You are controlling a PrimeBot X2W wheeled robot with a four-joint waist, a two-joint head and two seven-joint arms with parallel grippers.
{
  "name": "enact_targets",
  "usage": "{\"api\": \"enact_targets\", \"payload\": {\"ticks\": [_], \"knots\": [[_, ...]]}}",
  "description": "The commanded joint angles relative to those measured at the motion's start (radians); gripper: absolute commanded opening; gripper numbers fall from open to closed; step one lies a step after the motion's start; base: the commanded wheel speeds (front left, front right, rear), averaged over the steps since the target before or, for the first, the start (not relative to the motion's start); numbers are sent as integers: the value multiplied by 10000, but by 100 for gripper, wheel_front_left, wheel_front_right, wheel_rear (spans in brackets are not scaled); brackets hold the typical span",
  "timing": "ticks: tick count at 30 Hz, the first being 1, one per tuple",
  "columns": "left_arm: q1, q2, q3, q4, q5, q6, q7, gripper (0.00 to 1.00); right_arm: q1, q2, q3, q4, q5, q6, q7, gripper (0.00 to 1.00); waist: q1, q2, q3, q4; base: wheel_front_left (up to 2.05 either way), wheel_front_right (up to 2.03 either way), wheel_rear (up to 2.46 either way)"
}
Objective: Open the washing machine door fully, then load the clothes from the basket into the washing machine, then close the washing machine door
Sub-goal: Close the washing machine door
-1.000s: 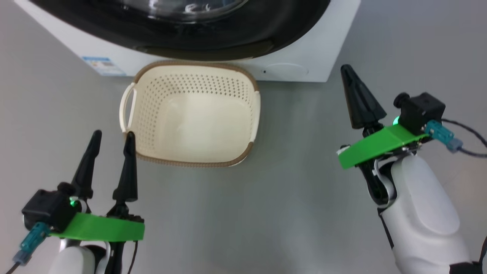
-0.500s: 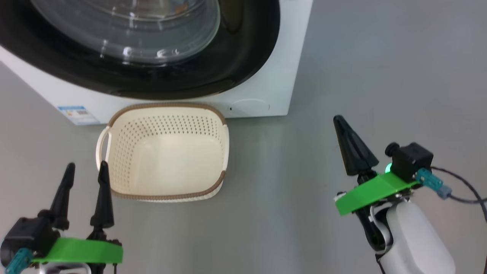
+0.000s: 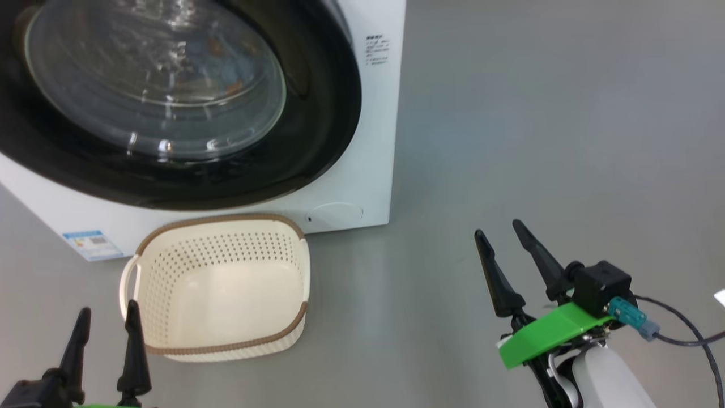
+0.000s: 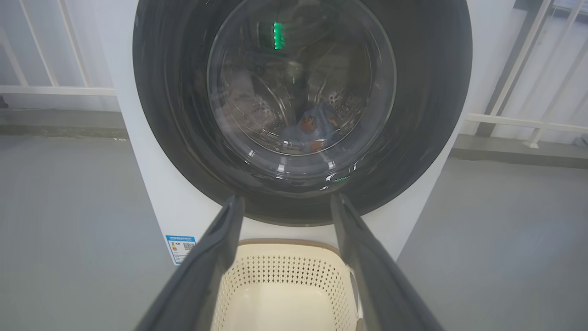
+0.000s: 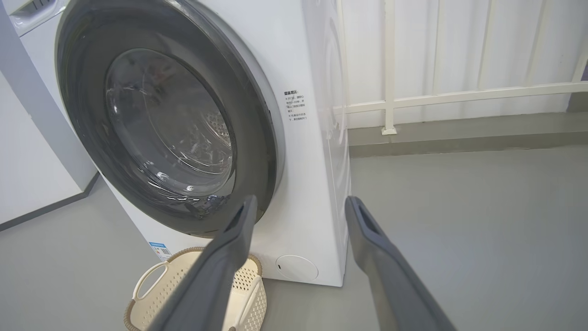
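Note:
The washing machine stands ahead with its glossy black door shut against the front. Through the glass window the light-blue clothes with orange patches lie inside the drum. The cream basket sits empty on the floor right against the machine's foot. My left gripper is open at the lower left, just before the basket's near left corner, holding nothing. My right gripper is open over bare floor, right of the machine. The left wrist view has the left gripper facing the door above the basket.
A blue label and a round white cap mark the machine's lower front. A white railing runs behind on the right. A pale cabinet stands left of the machine. Grey floor spreads to the right.
The head camera has tilted up, so machine and basket sit lower in the picture. The right gripper's fingers, seen as one dark cone before, now show apart. Both grippers sit lower in view.

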Motion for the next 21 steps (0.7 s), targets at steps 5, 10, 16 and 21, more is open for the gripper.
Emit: {"api": "enact_targets", "payload": {"ticks": [5, 10, 16, 21], "knots": [[208, 49, 473, -181, 212, -25, -63, 100, 615, 126, 22, -525, -290, -13, -47, 100, 0, -1, -581, -440, 0, 0, 0], [392, -8, 669, -156, 434, -23, -63, 100, 1037, 126, -413, -894, -572, -13, -47, 100, 0, -1, -718, -472, 0, 0, 0], [692, -108, 915, -97, 737, 175, -63, 100, 1505, 126, -589, -987, -648, -13, -47, 100, 0, -1, -969, -459, 0, 0, 0], [846, -162, 925, -102, 777, 223, -63, 100, 1661, 126, -621, -973, -623, -13, -47, 100, 0, -1, -1086, -429, 0, 0, 0]]}}
